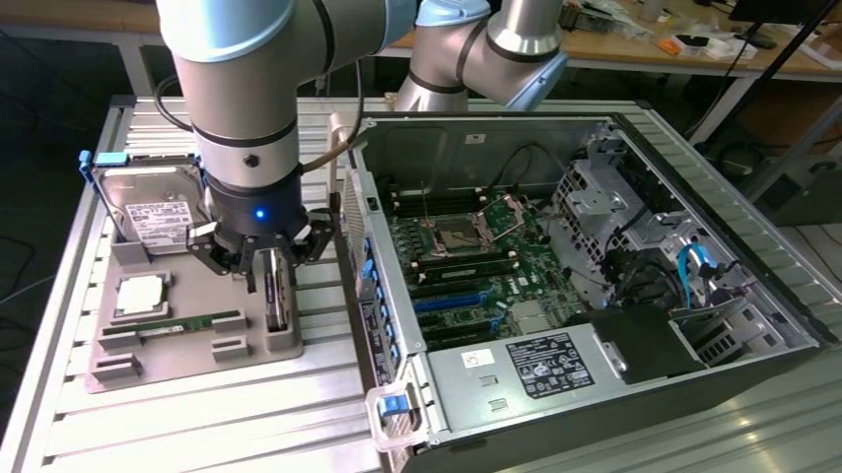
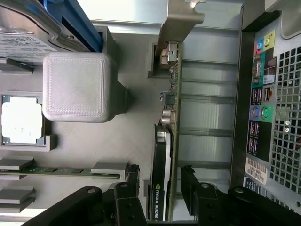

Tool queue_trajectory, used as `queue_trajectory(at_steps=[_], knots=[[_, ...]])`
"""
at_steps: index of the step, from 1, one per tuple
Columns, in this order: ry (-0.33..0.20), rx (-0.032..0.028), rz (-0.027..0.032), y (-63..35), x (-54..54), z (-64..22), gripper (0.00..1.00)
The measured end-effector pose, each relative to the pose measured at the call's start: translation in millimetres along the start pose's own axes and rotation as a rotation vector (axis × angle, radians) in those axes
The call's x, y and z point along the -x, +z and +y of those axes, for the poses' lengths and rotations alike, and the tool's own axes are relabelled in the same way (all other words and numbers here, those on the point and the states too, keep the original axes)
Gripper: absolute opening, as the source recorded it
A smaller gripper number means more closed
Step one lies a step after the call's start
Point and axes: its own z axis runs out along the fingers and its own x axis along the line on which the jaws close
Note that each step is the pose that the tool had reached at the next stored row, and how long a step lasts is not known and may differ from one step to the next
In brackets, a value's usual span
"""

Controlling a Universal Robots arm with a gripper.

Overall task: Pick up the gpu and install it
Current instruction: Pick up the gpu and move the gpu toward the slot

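Gripper (image 1: 270,258) is low over the grey printed plastic parts tray (image 1: 211,288), which sits at 9 o'clock of the open black tower PC case (image 1: 736,227) in the exterior view.

The gpu (image 1: 274,305), a thin dark circuit card with a black cooler face and a silver metal end bracket (image 2: 181,21), stands on its long edge in a slot at the tray's 3 o'clock side, just beside the case wall.

Gripper state, wrist view (image 2: 160,181): partly spread and straddling the card's top edge. One black finger (image 2: 132,181) is on the cooler side, the other on the board side. I see a sliver of tray between the cooler-side finger and the card, so I read it as not clamped yet. The board-side finger looks almost touching.

Other parts in the tray:
- silver hard drive with white label (image 1: 152,212) at 12 o'clock
- square silver processor chip (image 1: 141,296) at 9 o'clock
- narrow green memory stick (image 1: 191,323) toward 6 o'clock

All are apart from the gripper.

My handling read:
- The card is light and stiff but fragile.
- The flat faces are smooth and could slip under a weak pinch.
- I'd take it across the cooler body and board back, mid-length, where the fingers sit now.
- I'd avoid the bare component edge and the bracket.
- It has to stay square, since a tilt could bind it in the slot.
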Motion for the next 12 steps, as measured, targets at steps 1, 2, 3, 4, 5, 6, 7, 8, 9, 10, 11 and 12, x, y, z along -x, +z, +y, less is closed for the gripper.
queue_trajectory(at_steps=[1,2,3,4,5,6,7,8,9,10,11,12], knots=[[0.000,0.0000,0.0000,0.0,0.0,0.0,0.48],[0.000,0.0000,0.0000,0.0,0.0,0.0,0.48],[0.000,0.0000,0.0000,0.0,0.0,0.0,0.48],[0.000,0.0000,0.0000,0.0,0.0,0.0,0.48],[0.000,0.0000,0.0000,0.0,0.0,0.0,0.48],[0.000,0.0000,0.0000,0.0,0.0,0.0,0.47],[0.000,0.0000,0.0000,0.0,0.0,0.0,0.40],[0.000,0.0000,0.0000,0.0,0.0,0.0,0.34],[0.000,0.0000,-0.0001,0.0,0.0,0.0,0.28],[0.000,0.0000,0.0000,0.0,0.0,0.0,0.28],[0.000,0.0000,-0.0001,0.0,0.0,0.0,0.27],[0.000,0.0000,0.0000,0.0,-0.1,0.0,0.27]])
